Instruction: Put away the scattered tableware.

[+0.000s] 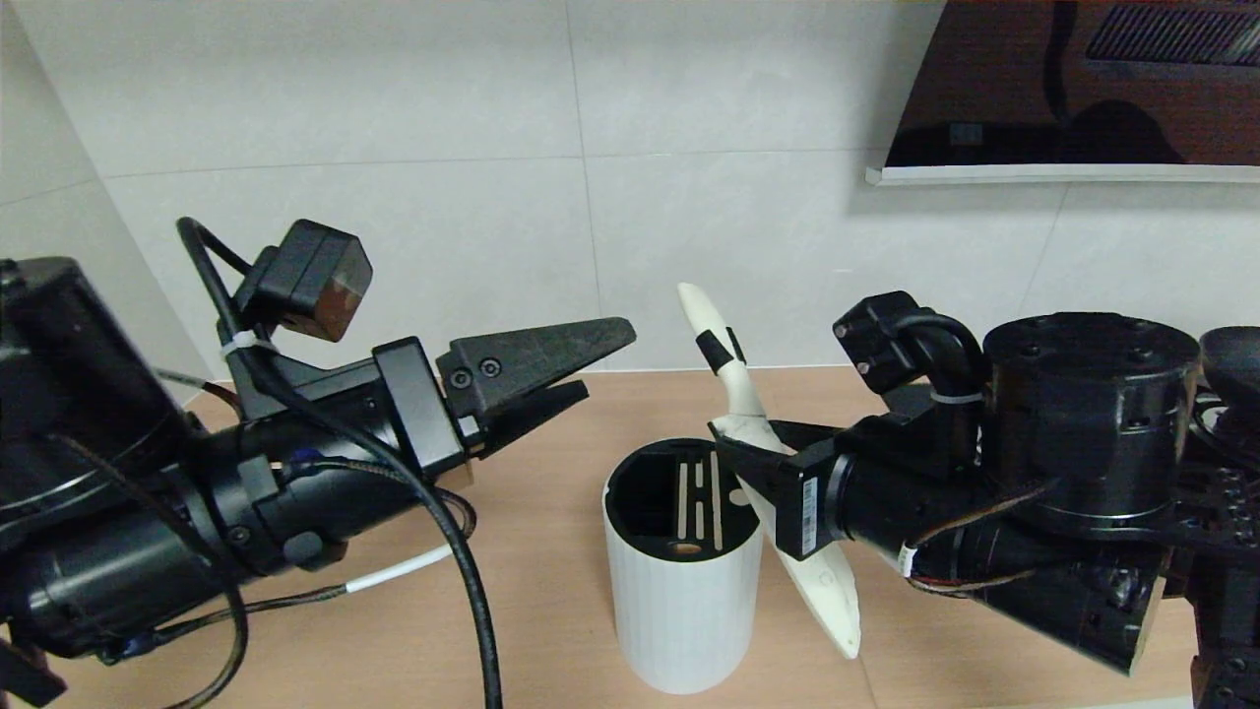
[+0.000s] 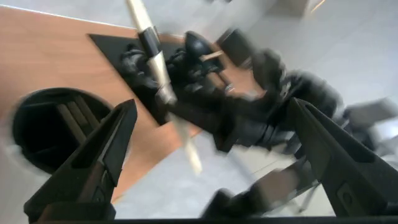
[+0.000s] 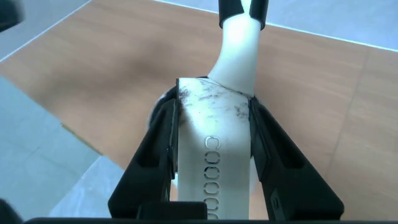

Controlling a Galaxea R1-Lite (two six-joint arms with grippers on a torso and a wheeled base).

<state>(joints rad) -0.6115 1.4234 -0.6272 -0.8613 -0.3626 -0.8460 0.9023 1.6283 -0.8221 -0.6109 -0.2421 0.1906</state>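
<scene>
White knife (image 1: 740, 394) aslant beside white cylindrical holder (image 1: 684, 591)

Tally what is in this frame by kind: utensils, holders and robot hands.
Utensils: 1, the white knife, gripped in the right hand
Holders: 1, the white utensil holder, standing upright
Robot hands: 2, the right hand and the open left hand
Total: 4

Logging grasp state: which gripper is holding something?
The right gripper, jaws shut on the white knife next to the holder. The left gripper is open and empty.
</scene>
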